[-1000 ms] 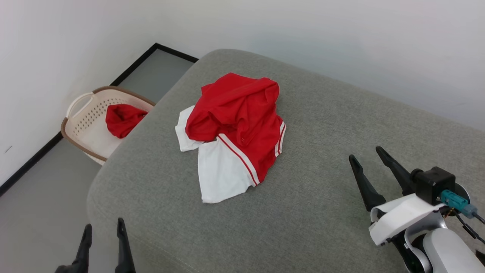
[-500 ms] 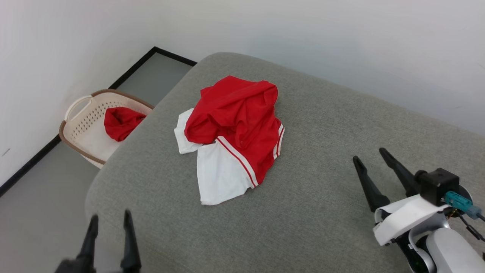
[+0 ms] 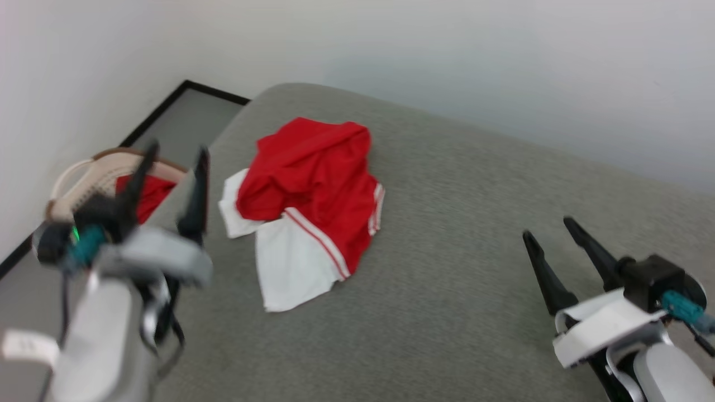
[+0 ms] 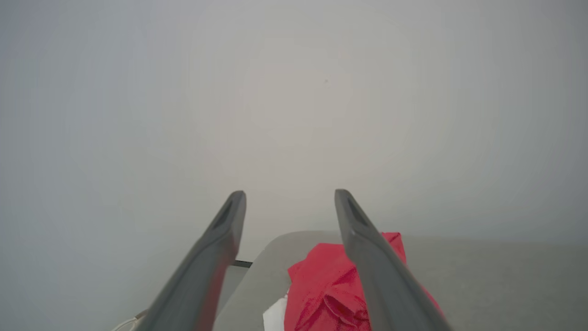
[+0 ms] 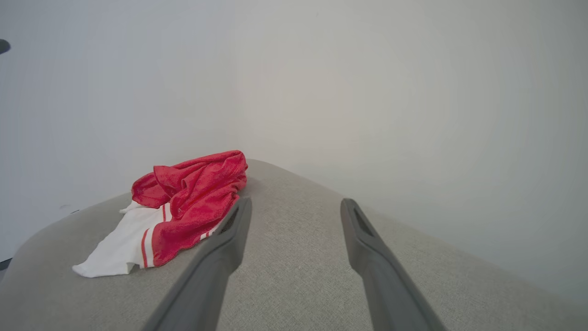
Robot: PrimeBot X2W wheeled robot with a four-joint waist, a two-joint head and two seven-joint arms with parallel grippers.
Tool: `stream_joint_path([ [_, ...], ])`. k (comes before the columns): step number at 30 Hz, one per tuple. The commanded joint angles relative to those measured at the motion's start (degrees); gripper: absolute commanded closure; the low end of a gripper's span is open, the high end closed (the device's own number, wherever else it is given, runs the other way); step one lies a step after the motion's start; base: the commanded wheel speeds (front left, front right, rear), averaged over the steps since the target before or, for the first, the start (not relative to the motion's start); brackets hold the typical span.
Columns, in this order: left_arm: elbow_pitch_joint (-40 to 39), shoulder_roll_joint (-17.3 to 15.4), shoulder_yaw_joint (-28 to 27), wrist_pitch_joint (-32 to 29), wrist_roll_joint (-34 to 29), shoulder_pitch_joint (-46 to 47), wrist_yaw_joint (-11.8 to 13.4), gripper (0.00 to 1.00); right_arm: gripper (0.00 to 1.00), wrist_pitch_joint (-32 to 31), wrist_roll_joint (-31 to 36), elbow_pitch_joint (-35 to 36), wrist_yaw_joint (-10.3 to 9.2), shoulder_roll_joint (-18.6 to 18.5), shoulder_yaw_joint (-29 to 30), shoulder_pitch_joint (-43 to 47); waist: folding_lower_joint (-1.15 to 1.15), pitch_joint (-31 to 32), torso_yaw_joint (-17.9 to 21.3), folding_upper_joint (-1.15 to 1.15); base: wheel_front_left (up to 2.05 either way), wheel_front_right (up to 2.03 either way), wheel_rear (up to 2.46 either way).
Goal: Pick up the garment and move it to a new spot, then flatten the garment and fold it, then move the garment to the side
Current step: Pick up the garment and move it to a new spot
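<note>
Where the shirt lies, seat (image 3: 475,184): you have a wide grey cloth cushion with rounded corners, running across the head view from lower left to right.
Wall (image 3: 447,44): plain and pale, behind the seat and down its left side.
Floor (image 3: 190,111): a grey strip with a black skirting line, between the wall and the seat's left edge.
Basket (image 3: 66,177): cream with holes and a brown rim, on the floor just beside the seat's left edge, partly hidden from you by the left arm.
Shirt (image 3: 307,184): a crumpled heap on the left part of the seat, red bunched on top, with a white sleeve end and red-and-white stripe trim spread flat toward you.
Left gripper (image 3: 177,149): raised and blurred at the left, beside the shirt but apart from it; its fingers are spread with nothing between them.
Right gripper (image 3: 547,228): over the seat at the lower right, well apart from the shirt; its fingers are spread wide and empty.
Red cloth (image 3: 146,195): lying inside the basket.
</note>
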State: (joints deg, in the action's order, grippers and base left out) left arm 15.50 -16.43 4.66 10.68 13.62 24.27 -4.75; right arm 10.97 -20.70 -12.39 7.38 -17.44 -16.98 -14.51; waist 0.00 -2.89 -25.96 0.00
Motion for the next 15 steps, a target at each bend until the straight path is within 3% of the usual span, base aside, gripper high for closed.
stream_joint_path([
  [1, 2.9, -0.4, 0.1, 0.3, 0.8, 3.8, -0.7, 0.00, 0.00, -0.3, 0.3, 1.0, 0.21, -0.3, -0.3, -1.5, 0.00, -5.9, 8.2, 0.00, 0.00, 0.00, 0.00],
  [5, 13.5, -2.3, 0.7, -0.7, 2.4, 13.7, -2.0, 0.00, 0.00, -1.0, 0.7, 2.8, 0.21, -0.7, -1.5, -4.1, 0.00, -9.9, 12.8, 0.00, 0.00, 0.00, 0.00],
  [9, 25.7, -5.1, 3.6, -5.5, 4.6, 21.8, -2.8, 0.00, 0.00, -0.9, 0.7, 3.7, 0.21, -0.7, -3.0, -6.6, 0.00, -12.8, 16.2, 0.00, 0.00, 0.00, 0.00],
  [15, 33.3, -8.4, 17.6, -19.6, 17.3, 28.0, -2.7, 0.00, 0.00, -0.2, 0.7, 3.6, 0.21, -1.0, -4.2, -9.1, 0.00, -15.3, 18.7, 0.00, 0.00, 0.00, 0.00],
])
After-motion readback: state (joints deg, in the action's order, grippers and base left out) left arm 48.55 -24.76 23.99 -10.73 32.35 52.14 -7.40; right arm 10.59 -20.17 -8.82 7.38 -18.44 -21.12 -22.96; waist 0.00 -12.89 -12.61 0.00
